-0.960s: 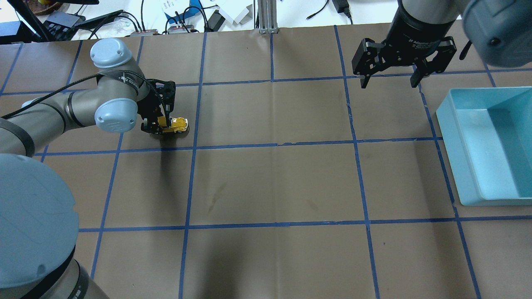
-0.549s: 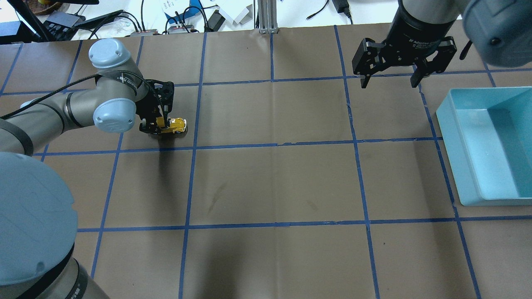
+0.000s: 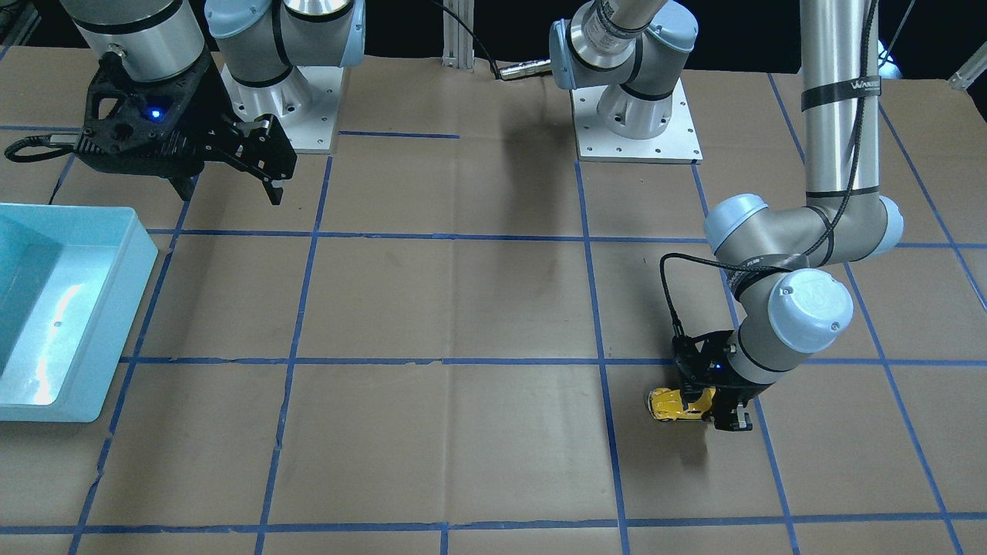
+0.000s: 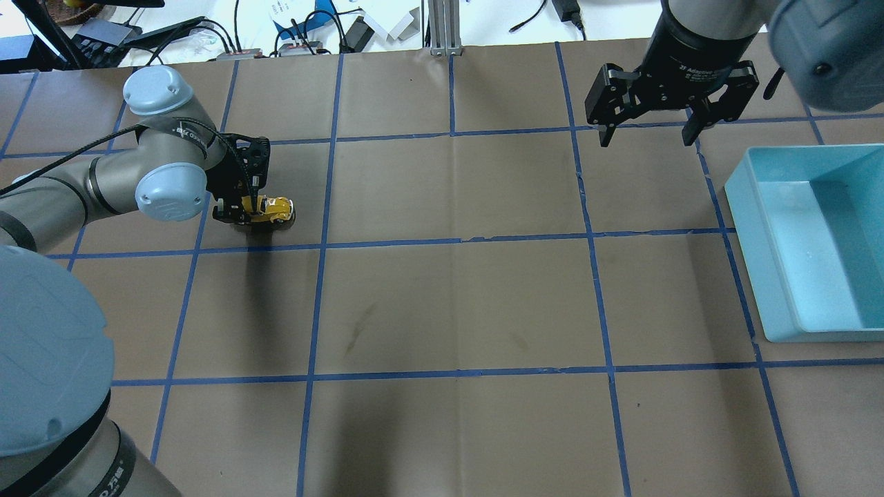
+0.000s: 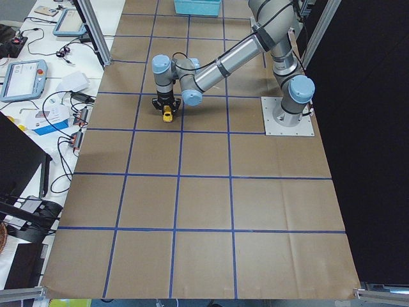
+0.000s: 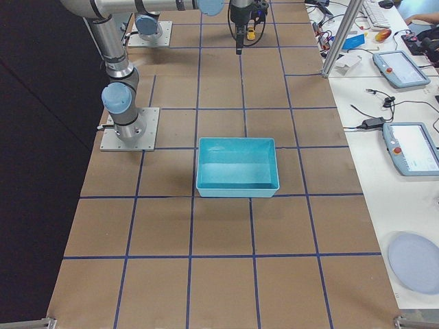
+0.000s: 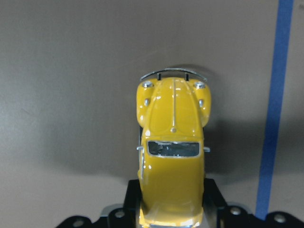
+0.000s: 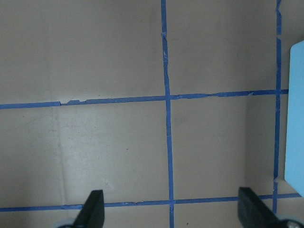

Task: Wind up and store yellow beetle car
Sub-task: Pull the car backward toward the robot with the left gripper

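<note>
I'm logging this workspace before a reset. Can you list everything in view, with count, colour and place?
yellow beetle car: one, yellow with dark windows, on the table on the robot's left side, rear half between the gripper fingers.
bin: one, light blue, nothing visible inside, on the table on the robot's right side.
table: one, brown covering with a blue tape grid, under everything.
touchscreen pendants: two, grey, on the white side desk in the exterior right view.
left gripper: one, black, shut on the car, down at the table.
right gripper: one, black, open and empty, above the table, apart from the bin.
</note>
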You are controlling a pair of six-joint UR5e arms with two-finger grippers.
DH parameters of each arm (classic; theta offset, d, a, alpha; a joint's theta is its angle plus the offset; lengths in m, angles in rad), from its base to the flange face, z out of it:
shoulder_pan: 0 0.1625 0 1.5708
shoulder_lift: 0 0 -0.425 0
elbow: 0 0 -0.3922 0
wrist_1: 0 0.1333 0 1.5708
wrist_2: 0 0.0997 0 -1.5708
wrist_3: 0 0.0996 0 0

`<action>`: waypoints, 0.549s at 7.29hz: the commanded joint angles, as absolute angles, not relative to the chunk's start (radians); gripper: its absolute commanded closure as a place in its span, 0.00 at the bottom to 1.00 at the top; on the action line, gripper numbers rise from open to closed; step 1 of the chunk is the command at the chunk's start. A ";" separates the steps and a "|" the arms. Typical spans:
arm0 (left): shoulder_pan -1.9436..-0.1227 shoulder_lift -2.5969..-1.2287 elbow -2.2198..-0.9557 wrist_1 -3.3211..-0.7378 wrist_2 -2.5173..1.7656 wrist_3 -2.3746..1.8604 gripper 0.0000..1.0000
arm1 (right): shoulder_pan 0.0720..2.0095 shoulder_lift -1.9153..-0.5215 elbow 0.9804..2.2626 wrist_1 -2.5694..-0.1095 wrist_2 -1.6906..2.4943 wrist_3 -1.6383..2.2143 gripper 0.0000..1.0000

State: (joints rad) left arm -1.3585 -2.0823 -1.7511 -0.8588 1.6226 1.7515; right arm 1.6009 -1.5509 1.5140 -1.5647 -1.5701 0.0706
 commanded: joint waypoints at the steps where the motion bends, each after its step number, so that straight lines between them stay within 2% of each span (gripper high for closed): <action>1: -1.326 -2.083 -1.752 -0.859 1.621 1.784 0.82 | 1.600 -1.551 1.514 -1.566 -1.569 0.071 0.00; 4: -1.302 -2.083 -1.752 -0.861 1.623 1.795 0.82 | 1.601 -1.551 1.514 -1.566 -1.569 0.071 0.00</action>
